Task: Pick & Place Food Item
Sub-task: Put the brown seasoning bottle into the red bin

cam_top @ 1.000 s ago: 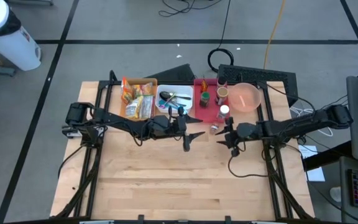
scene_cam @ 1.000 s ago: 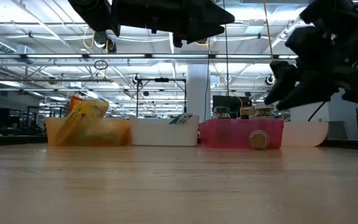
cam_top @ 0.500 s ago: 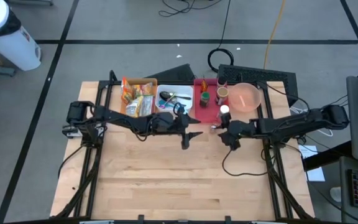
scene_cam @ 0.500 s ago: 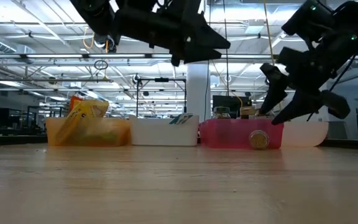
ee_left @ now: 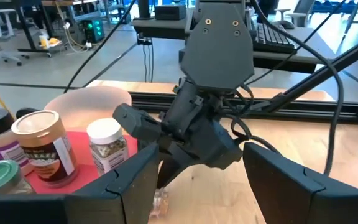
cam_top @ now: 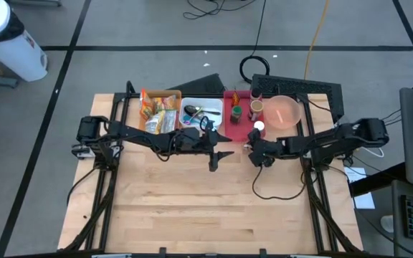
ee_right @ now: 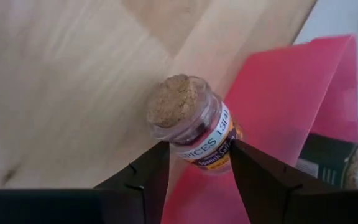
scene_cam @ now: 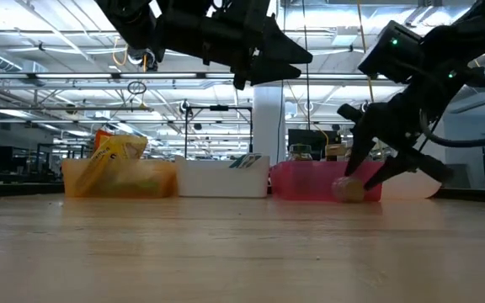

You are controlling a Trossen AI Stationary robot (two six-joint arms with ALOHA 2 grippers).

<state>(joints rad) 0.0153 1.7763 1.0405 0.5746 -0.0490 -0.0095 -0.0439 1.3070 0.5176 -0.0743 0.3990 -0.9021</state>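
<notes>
A small spice jar (ee_right: 191, 127) with a cork stopper lies on its side on the table against the near wall of the red tray (ee_right: 278, 106). It also shows in the low view (scene_cam: 348, 190). My right gripper (ee_right: 197, 163) is open and low at the table, one finger on each side of the jar's bottom end; it also shows in the high view (cam_top: 252, 149). My left gripper (cam_top: 219, 155) is open and empty, held high above the table's middle, left of the jar. My right gripper has its two fingers (ee_right: 151, 177) on either side of the jar's bottom end (ee_right: 211, 160), coming slanting down from the table's right. Whether they touch the jar, I cannot tell. The jar lies on the table, its cork end pointing away from the gripper.
The red tray (cam_top: 229, 97) holds several upright jars. A white bin (cam_top: 191, 97) with utensils and an orange bin (cam_top: 143, 129) with snack packets stand to its left, and a pink bowl (cam_top: 284, 112) to its right. The near half of the table is bare wood.
My right gripper has gone toward the table's left edge and down to the table, tipping its fingers downward. Its open fingers now stand around the lying spice jar. The jar has stayed in place.
</notes>
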